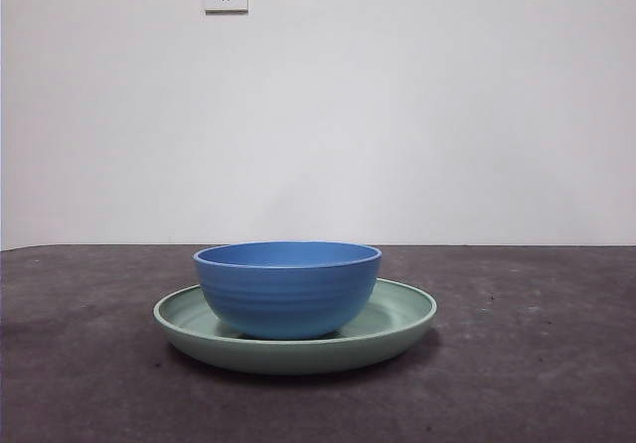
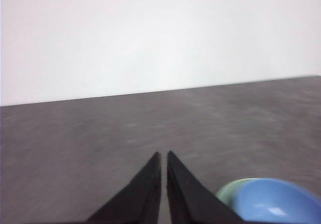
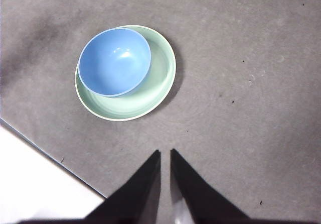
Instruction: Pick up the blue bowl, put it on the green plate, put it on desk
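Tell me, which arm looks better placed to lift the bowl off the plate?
Probably the left: its shut gripper has the bowl well below it, to the right, on the plate. The right gripper, also shut, hangs high above the desk, farther off.

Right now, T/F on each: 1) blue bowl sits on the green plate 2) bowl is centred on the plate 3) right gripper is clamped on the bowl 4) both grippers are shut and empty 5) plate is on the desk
1) The blue bowl sits on the green plate. True.
2) The bowl is centred on the plate. False: in the right wrist view it sits off centre, close against one side of the rim.
3) The right gripper is clamped on the bowl. False: it hangs well clear of the bowl, holding nothing.
4) Both grippers are shut and empty. True: the left gripper is also closed on nothing.
5) The plate is on the desk. True.
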You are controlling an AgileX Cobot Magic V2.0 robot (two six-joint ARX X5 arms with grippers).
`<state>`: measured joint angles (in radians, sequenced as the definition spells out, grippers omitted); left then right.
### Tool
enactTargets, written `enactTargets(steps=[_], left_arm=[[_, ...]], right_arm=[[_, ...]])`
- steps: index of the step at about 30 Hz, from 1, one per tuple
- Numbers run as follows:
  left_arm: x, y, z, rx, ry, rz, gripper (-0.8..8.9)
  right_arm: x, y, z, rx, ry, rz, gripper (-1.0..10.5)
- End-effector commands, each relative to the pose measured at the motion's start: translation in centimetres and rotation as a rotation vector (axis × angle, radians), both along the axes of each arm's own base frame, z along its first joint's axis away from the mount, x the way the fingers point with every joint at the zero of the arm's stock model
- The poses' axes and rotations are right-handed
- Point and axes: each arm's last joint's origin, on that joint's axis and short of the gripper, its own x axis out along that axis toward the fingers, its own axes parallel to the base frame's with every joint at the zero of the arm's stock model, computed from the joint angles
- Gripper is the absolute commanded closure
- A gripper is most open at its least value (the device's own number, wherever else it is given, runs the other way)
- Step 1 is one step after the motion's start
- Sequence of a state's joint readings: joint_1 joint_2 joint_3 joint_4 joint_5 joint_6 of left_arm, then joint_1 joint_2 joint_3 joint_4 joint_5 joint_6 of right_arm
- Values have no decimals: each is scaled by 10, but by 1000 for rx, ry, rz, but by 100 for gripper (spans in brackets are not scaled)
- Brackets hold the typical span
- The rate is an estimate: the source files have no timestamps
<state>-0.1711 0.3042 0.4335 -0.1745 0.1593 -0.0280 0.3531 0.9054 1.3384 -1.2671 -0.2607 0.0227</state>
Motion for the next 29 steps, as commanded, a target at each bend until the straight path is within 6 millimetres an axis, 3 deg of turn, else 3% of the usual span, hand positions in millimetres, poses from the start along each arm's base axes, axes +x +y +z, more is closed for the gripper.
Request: enactTargets(steps=[1,8,13,23,29], left_arm=[[3,7,-28,-23,8,84,794],[3,17,-85,-70,80,183,794],[4,21,-107,-60,115,281,794],[0,23,-123,-41,183,359,794],[-2,23,-120,-22,143,357,794]], right_arm=[[1,1,5,6,-23,9,919],[1,1,5,6,-23,9,919],[1,1,5,6,-23,9,919],[1,1,5,6,-23,9,919],[1,1,5,6,-23,9,919]])
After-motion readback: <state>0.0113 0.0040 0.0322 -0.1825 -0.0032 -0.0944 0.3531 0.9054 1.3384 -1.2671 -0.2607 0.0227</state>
